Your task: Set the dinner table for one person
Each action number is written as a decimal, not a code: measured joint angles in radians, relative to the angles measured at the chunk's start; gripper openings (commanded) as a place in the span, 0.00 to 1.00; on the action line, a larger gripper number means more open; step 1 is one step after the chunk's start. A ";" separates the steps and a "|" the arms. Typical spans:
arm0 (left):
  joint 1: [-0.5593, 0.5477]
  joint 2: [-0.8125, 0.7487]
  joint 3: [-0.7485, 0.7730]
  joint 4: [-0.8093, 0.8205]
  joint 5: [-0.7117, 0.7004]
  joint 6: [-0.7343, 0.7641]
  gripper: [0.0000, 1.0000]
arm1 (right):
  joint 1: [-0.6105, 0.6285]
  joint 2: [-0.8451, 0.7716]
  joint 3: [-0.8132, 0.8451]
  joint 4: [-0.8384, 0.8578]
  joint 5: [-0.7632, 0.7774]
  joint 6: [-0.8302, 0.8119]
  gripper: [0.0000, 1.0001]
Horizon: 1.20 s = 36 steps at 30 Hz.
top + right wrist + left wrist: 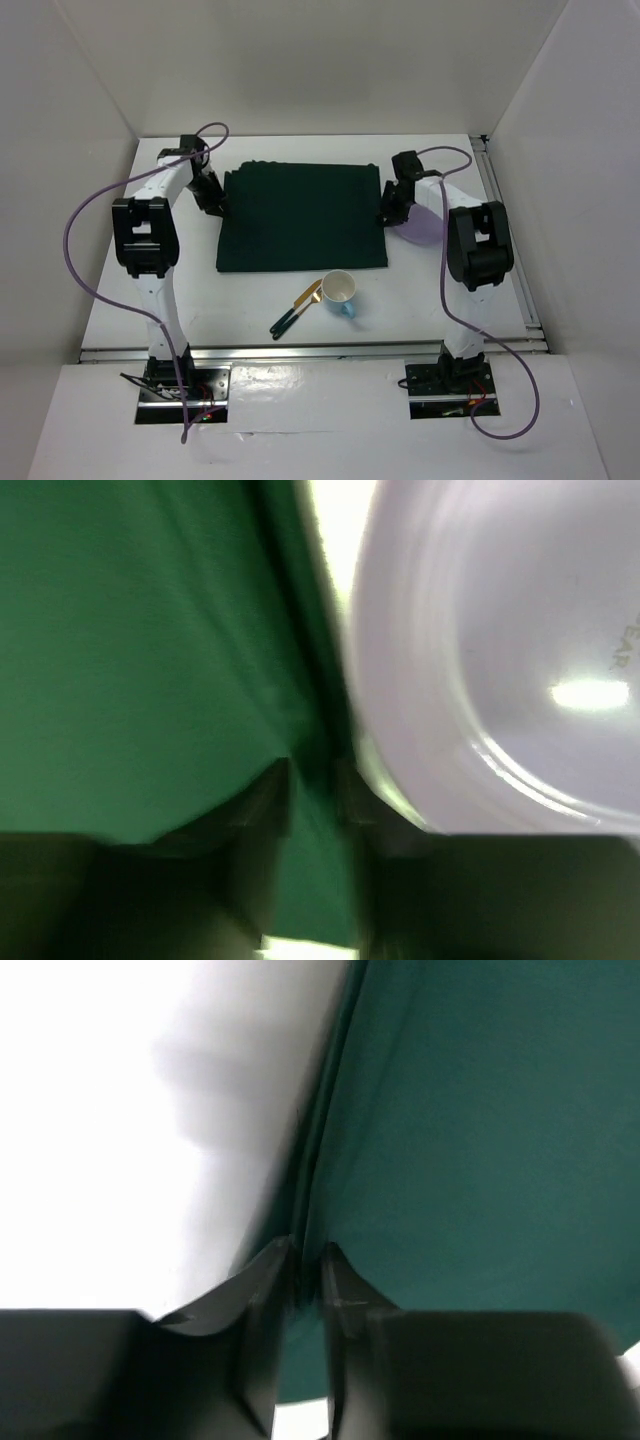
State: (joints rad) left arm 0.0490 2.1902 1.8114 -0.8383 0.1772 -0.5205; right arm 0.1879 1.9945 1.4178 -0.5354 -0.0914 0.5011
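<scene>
Left gripper (215,208): fingers (262,1285) opening at the left edge of the placemat (300,215), a fold of cloth between them.
Right gripper (388,215): opening at the placemat's right edge; wrist view blurred.
Placemat: dark green, spread mid-desk, nearer the far edge.
Plate (425,228): lavender, just beside the placemat's right edge.
Cup (339,290): upright, toward the near edge; cutlery (295,312) just left of it.
Dinner table (200,300): white, under everything; metal rail on the near and right edges.

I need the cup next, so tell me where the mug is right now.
In the top view, the mug sits on the dinner table, just in front of the green placemat, right of centre, with the cutlery beside it on the left.
</scene>
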 measured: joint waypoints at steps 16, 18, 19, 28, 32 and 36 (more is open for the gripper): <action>0.000 -0.182 -0.026 -0.058 -0.114 0.021 0.73 | -0.183 -0.429 -0.003 -0.061 0.046 0.031 0.85; 0.000 -0.224 -0.060 -0.060 -0.124 0.020 0.73 | -0.293 -0.462 -0.107 -0.061 0.035 0.040 0.85; -0.001 -0.249 -0.073 -0.063 -0.124 0.019 0.73 | -0.336 -0.463 -0.150 -0.060 0.029 0.043 0.84; -0.100 -0.480 -0.166 -0.039 -0.099 0.020 0.72 | -0.438 -0.390 -0.353 -0.002 -0.101 0.097 0.73; -0.152 -0.502 -0.197 -0.032 -0.076 0.021 0.72 | -0.451 -0.328 -0.368 0.072 -0.123 0.117 0.70; -0.154 -0.502 -0.219 -0.031 -0.069 0.021 0.72 | -0.454 -0.269 -0.397 0.148 -0.140 0.137 0.60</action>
State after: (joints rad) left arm -0.1055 1.6886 1.5929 -0.8688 0.1081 -0.4992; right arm -0.2665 1.7260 1.0203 -0.3878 -0.2314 0.6380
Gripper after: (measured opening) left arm 0.721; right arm 0.672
